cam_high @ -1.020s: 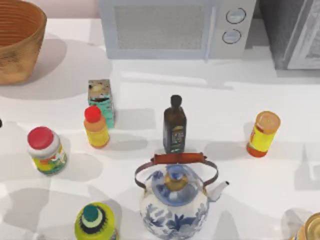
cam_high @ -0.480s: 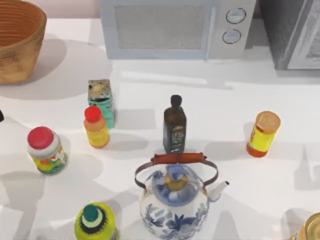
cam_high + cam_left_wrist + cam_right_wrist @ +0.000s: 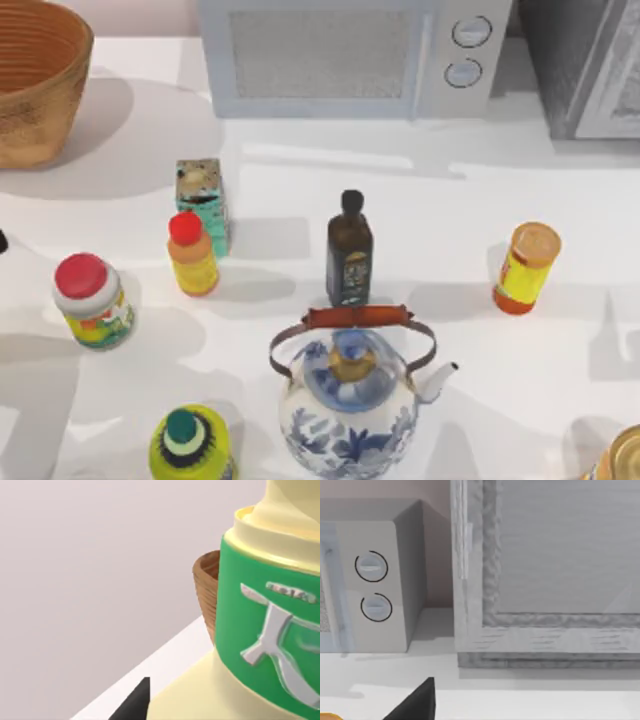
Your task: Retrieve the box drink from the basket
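Observation:
The basket (image 3: pixel 35 85), tan woven wicker, sits at the table's far left corner, cut off by the frame's edge. Nothing lies in the part of its inside that shows. The box drink (image 3: pixel 202 197), a teal carton, stands upright on the table to the right of the basket and outside it. In the left wrist view the basket's wall (image 3: pixel 205 592) shows behind a cream bottle with a green label (image 3: pixel 270 630) that stands very close. A dark tip of my left gripper (image 3: pixel 134 704) rises at that view's lower edge. My right gripper (image 3: pixel 416 702) shows as a dark tip facing the microwave.
A microwave (image 3: pixel 340 55) and a grey cabinet (image 3: pixel 590 65) line the back. On the table stand an orange bottle with a red cap (image 3: pixel 192 255), a red-lidded jar (image 3: pixel 92 300), a dark bottle (image 3: pixel 349 250), a yellow jar (image 3: pixel 527 267), a blue-white teapot (image 3: pixel 350 395) and a lime bottle (image 3: pixel 190 445).
Shadows over the table's lower left have shifted. The things on the table have not moved.

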You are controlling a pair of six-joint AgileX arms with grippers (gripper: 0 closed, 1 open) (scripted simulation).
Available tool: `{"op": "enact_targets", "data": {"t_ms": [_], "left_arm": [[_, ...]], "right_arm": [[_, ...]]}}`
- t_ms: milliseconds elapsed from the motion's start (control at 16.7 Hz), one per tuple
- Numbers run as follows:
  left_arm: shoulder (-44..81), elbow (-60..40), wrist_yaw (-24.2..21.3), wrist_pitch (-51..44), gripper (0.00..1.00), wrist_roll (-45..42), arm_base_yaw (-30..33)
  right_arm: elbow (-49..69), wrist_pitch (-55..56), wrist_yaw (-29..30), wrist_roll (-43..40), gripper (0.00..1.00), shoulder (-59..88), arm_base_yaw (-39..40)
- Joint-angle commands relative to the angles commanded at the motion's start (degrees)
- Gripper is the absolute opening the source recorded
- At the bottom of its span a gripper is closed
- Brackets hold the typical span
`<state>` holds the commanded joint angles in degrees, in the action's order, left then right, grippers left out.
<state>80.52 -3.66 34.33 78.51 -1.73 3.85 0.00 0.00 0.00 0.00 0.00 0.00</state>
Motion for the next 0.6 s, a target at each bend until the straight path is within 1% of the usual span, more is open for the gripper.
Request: {"op": "enact_targets", "data": {"t_ms": [180, 600], "left_arm": [[0.00, 0.00, 0.00, 0.00, 0.00, 0.00, 0.00], [0.00, 0.00, 0.00, 0.00, 0.53, 0.00, 0.00]], "right_arm": [[0.00, 0.00, 0.00, 0.00, 1.00, 0.00, 0.00], [0.00, 0.00, 0.00, 0.00, 1.00, 0.00, 0.00]]}}
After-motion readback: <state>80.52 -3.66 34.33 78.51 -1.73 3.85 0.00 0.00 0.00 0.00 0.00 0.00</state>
